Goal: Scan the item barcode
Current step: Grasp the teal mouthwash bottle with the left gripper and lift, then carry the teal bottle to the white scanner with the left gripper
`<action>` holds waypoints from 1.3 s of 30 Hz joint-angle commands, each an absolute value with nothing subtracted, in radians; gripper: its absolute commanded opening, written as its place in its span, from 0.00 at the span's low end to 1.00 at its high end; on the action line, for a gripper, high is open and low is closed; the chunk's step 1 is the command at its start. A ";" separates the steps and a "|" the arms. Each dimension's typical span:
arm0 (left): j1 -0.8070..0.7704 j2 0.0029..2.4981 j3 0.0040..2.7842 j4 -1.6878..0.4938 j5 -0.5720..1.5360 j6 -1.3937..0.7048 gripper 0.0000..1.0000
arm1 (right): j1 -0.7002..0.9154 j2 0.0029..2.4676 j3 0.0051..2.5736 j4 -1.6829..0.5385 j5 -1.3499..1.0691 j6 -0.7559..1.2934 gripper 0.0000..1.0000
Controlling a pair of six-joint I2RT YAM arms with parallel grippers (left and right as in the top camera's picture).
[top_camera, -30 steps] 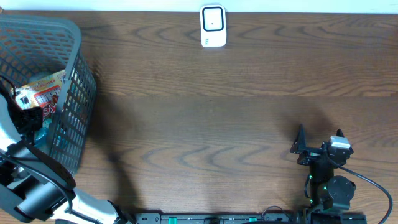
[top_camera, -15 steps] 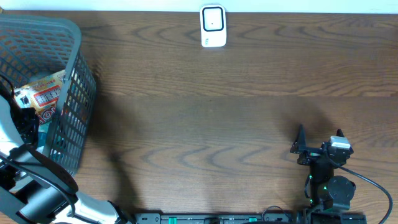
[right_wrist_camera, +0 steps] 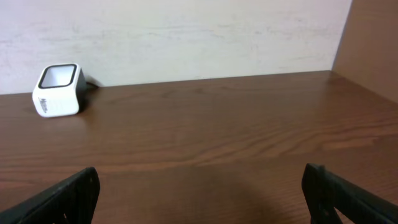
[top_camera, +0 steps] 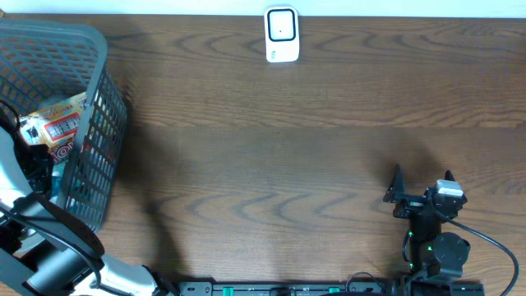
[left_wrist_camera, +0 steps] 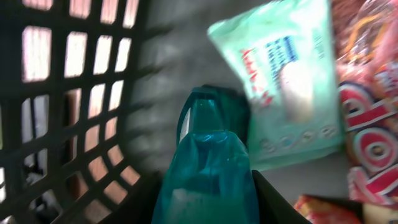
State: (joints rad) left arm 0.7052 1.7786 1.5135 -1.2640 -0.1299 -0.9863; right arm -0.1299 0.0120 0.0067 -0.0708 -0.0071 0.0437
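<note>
One risk: left hand (left_wrist_camera: 208, 200) pinches the teal bag (left_wrist_camera: 208, 155) inside the basket (top_camera: 105, 115), upper left overhead; its slick body could slip on lift or drag the pale green pack (left_wrist_camera: 286, 81). Right hand (right_wrist_camera: 200, 190) is spread, lower right.

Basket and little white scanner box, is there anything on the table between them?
No. In the overhead view, only bare brown table lies between the grey basket and the white scanner; nothing sits there.
</note>
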 commanded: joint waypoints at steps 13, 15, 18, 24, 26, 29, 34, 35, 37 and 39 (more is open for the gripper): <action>0.707 1.360 1.534 -1.205 -0.059 -0.981 0.23 | -0.135 0.006 0.006 -0.075 -0.002 0.043 0.99; 0.707 1.297 1.534 -1.180 -0.056 -0.980 0.23 | -0.135 0.006 0.006 -0.075 -0.002 0.043 0.99; 0.707 1.203 1.534 -1.138 -0.019 -0.980 0.25 | -0.135 0.006 0.006 -0.075 -0.002 0.043 0.99; 0.707 1.025 1.534 -1.008 0.165 -0.986 0.27 | -0.135 0.006 0.006 -0.075 -0.002 0.043 0.99; 0.707 0.982 1.534 -0.968 0.246 -1.013 0.28 | -0.135 0.006 0.006 -0.075 -0.002 0.043 0.99; 0.707 0.941 1.534 -0.917 0.378 -1.050 0.29 | -0.135 0.006 0.006 -0.075 -0.002 0.043 0.99; 0.697 0.927 1.534 -0.920 0.591 -1.086 0.29 | -0.135 0.006 0.006 -0.075 -0.002 0.043 0.99; 0.686 0.929 1.534 -0.935 0.614 -1.086 0.29 | -0.135 0.006 0.006 -0.075 -0.002 0.043 0.99; 0.657 0.934 1.534 -0.966 0.630 -1.086 0.29 | -0.135 0.006 0.006 -0.075 -0.002 0.043 0.99; 0.616 0.939 1.534 -0.990 0.629 -1.083 0.29 | -0.135 0.006 0.006 -0.075 -0.002 0.043 0.99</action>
